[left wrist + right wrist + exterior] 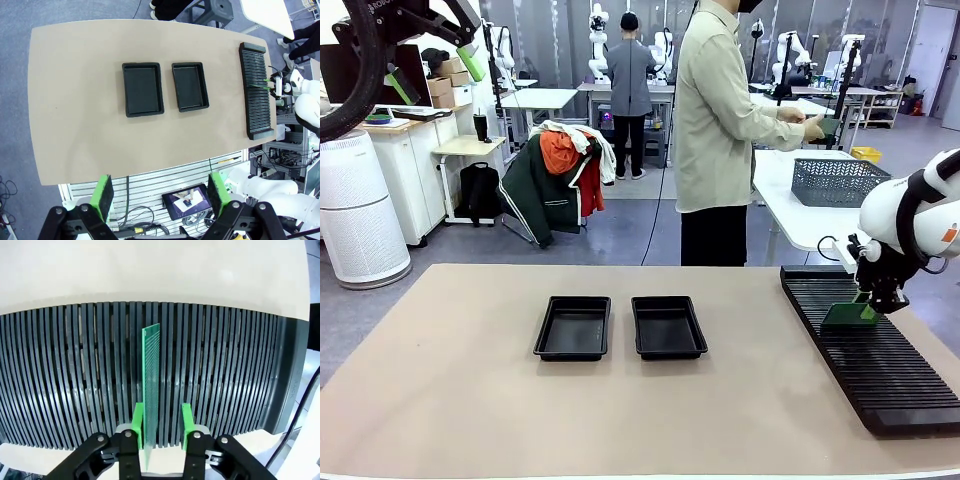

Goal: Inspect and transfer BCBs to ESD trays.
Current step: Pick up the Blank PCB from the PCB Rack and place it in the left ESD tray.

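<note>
While the left claw (160, 187) hangs wide open high over the table (450, 400), the right claw (162, 412) is down at the rack (880, 380) with a green board (151, 370) between its fingers.
The board stands on its edge in a slot near the middle of the rack, on the right side of the table. The right claw's jaws are partly open around it: one pad (137, 422) is right against the board, and a gap shows at the other pad. The left tray (572, 330) and right tray (668, 328) lie side by side in the middle of the table, well apart from the rack.
</note>
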{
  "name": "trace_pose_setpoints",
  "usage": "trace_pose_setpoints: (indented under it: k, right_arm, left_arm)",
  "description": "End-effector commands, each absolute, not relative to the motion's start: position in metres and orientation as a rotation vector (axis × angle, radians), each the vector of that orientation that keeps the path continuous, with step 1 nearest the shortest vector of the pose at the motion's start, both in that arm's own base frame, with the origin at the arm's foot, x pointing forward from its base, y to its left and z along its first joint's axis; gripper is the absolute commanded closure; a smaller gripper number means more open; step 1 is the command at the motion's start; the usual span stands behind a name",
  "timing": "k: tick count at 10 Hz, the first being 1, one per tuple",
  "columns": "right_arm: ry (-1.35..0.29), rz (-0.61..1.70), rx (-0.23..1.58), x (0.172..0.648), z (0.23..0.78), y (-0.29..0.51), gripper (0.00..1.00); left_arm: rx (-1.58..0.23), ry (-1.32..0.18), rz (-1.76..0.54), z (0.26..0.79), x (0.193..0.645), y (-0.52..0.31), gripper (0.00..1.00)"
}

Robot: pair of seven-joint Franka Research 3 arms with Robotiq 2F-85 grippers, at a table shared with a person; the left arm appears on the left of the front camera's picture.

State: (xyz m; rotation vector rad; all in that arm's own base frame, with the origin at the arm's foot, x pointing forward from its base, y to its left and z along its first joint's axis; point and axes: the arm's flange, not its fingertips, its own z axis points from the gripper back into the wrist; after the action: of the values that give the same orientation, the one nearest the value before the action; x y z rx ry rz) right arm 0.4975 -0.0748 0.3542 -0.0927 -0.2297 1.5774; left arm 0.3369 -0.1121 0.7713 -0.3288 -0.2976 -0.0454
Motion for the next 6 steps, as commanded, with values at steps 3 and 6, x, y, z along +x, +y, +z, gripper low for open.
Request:
trace_pose_setpoints:
  k: [3,6]
  right_arm:
    - [-0.249,1.628,-0.06,0.5019,0.3511,-0.0809,0.79]
    - [-0.227,1.632,-0.054,0.5023,0.3525,-0.0799,0.91]
  left_arm:
    - [-0.329,-0.297,-0.046,0.771,0.3364,-0.112,0.0]
    - [-0.329,-0.297,-0.046,0.771,0.3364,-0.112,0.0]
